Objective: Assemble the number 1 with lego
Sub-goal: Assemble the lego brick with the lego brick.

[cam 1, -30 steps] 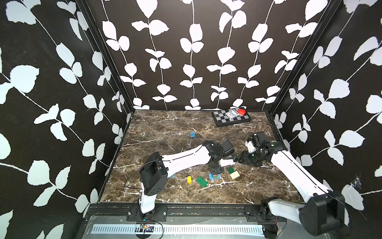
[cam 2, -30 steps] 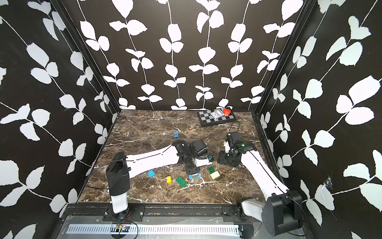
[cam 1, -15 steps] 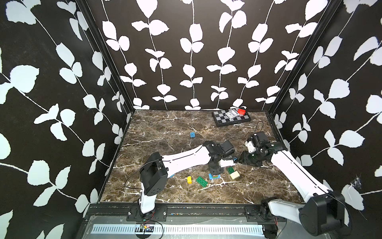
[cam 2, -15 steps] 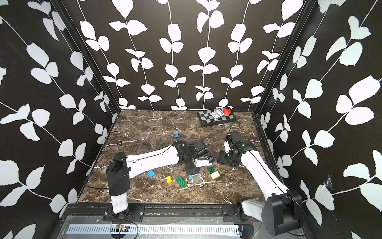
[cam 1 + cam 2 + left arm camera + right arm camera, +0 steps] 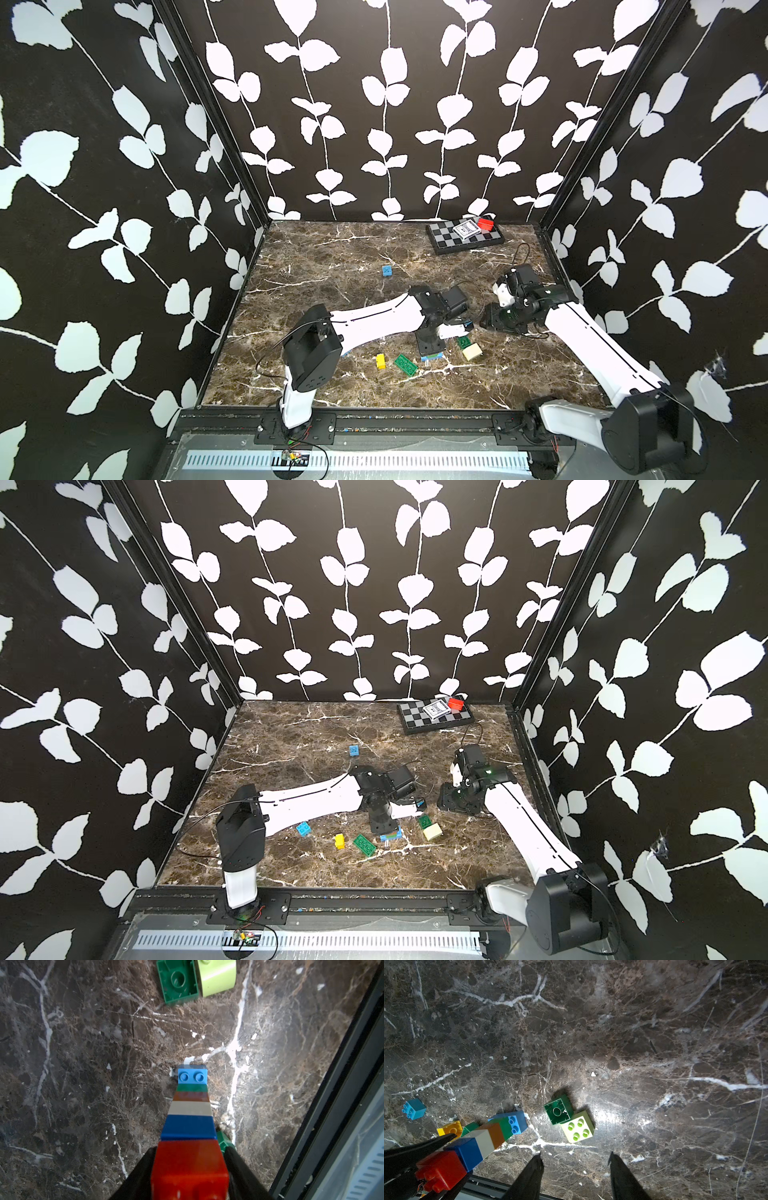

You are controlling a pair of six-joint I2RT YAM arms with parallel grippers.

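The lego tower (image 5: 190,1109) stands on the table (image 5: 83,1064), light blue at the base, then green, orange, cream and blue, with a red top brick (image 5: 189,1169). The left gripper (image 5: 190,1150) sits over the tower with one black finger on each side of the red top brick; I cannot tell whether they press it or stand just off it. The right gripper (image 5: 575,1154) hangs near the tower on the right arm's side, fingers apart with only bare table between them.

On that same side of the tower lie a dark green brick (image 5: 558,1111), hollow side up, and a lime brick (image 5: 578,1127), studs up, touching each other. On the tower's other side a long green brick (image 5: 406,365) lies just beside it. A yellow brick (image 5: 380,360) is next past that, and a light blue brick (image 5: 303,828) farther out. A blue brick (image 5: 387,271) lies well behind the tower. Farther back still is a chessboard (image 5: 446,245) with a red brick (image 5: 485,225) on it
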